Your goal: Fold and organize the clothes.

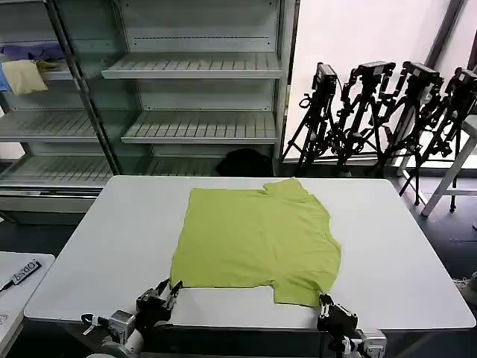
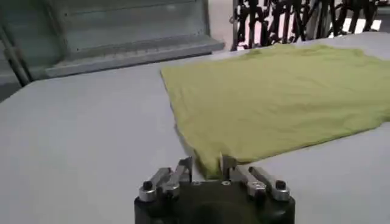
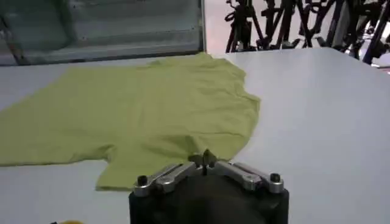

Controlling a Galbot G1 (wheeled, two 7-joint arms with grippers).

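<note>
The lime yellow-green T-shirt [image 1: 257, 239] lies flat on the white table [image 1: 104, 253], with a sleeve folded in at its far edge. My left gripper [image 1: 170, 286] sits at the shirt's near left corner. In the left wrist view this gripper [image 2: 206, 164] is open, and the corner of the T-shirt [image 2: 286, 97] lies between its fingers. My right gripper [image 1: 325, 300] is at the near right hem. In the right wrist view that gripper [image 3: 206, 159] has its fingertips pressed together on the edge of the T-shirt [image 3: 152, 115].
Grey shelves [image 1: 194, 67] stand behind the table, with a pale yellow cloth [image 1: 24, 76] and a blue-purple cloth [image 1: 33, 51] at the upper left. Black tripods [image 1: 373, 112] stand at the back right. A small side table [image 1: 19, 280] is at the left.
</note>
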